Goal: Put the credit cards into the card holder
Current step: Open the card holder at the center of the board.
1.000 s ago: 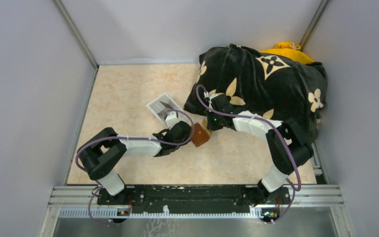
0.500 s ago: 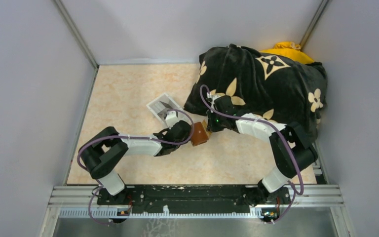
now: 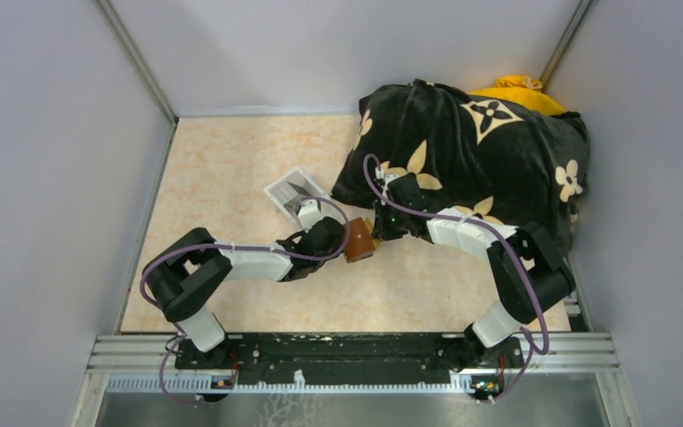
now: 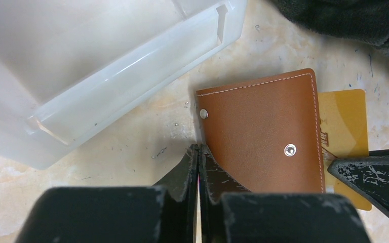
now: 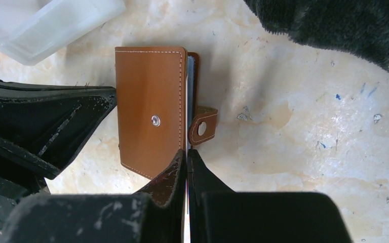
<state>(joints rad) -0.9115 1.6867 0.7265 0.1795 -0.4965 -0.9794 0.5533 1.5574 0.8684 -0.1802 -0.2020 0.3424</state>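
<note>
The brown leather card holder (image 3: 360, 243) lies on the table between both grippers. It shows in the left wrist view (image 4: 263, 131) with its snap up, and in the right wrist view (image 5: 149, 106) with its strap loose beside it. A tan credit card (image 4: 345, 129) sticks out of the holder's right side. My right gripper (image 5: 186, 154) is shut on this card's thin edge at the holder's opening; it also shows in the top view (image 3: 379, 224). My left gripper (image 4: 198, 149) is shut, its tips against the holder's left edge, and it shows from above too (image 3: 341, 242).
A clear plastic tray (image 3: 294, 192) stands just behind the left gripper, close in the left wrist view (image 4: 106, 61). A black blanket with tan flowers (image 3: 471, 151) is heaped at the back right, over something yellow (image 3: 518, 89). Grey walls close in three sides.
The right wrist has shifted slightly to the right and turned. The card holder has edged a little toward the left gripper. The left arm has hardly moved.
</note>
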